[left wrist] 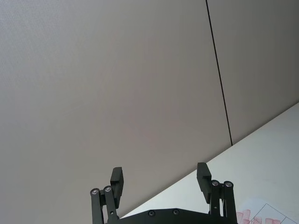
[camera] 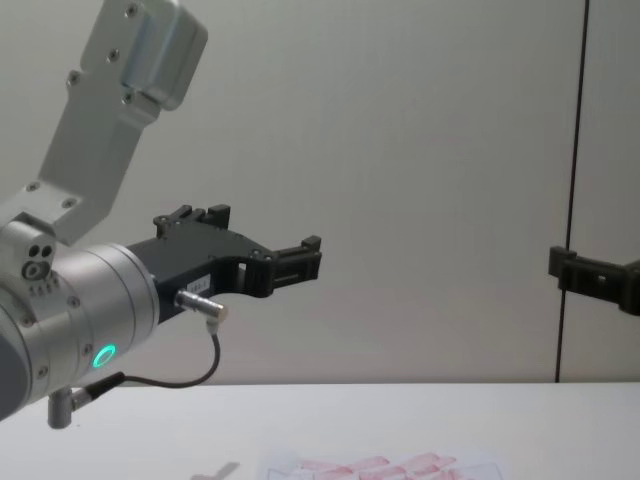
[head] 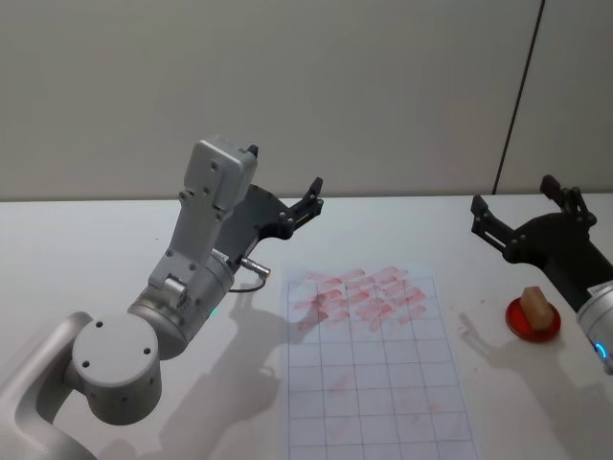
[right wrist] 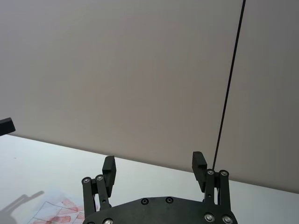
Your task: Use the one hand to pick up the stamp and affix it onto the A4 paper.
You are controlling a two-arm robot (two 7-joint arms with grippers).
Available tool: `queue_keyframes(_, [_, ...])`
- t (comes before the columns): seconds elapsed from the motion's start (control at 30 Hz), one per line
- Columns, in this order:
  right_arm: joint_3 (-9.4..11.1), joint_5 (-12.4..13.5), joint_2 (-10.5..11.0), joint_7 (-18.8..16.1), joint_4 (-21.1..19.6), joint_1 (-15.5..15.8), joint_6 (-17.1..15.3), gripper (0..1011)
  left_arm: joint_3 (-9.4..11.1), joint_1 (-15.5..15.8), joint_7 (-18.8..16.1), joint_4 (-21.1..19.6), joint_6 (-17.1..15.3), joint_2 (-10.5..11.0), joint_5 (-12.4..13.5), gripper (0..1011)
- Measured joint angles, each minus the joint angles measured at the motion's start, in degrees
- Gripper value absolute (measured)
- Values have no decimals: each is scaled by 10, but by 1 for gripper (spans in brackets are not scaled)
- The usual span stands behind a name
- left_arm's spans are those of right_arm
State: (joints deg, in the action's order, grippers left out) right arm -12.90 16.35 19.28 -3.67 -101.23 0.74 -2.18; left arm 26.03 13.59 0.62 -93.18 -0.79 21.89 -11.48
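The stamp (head: 538,305), a small light-brown wooden block, rests on a round red ink pad (head: 522,324) at the table's right side. The A4 paper (head: 375,369) lies in the middle with pink-red prints on its far half; its edge also shows low in the chest view (camera: 380,467). My right gripper (head: 514,195) hovers open and empty in the air, behind and above the stamp, and its fingers (right wrist: 198,161) are spread wide. My left gripper (head: 284,168) is raised left of the paper's far end, also open and holding nothing (left wrist: 160,173).
The white table (head: 86,249) runs back to a plain grey wall with a dark vertical seam (head: 517,96). The left arm's big silver elbow (head: 115,369) stands over the near left of the table. A cable (camera: 190,378) loops from the left wrist.
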Motion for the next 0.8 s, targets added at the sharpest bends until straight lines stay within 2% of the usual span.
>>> queue_keyframes(0.3, [4, -10, -2, 22, 1, -5, -29, 1001, 0, 0, 0, 0, 0, 0, 0, 1001])
queue_keyframes(0.8, [19, -11, 1, 72, 5, -10, -142, 1001, 0, 0, 0, 0, 0, 0, 0, 1001])
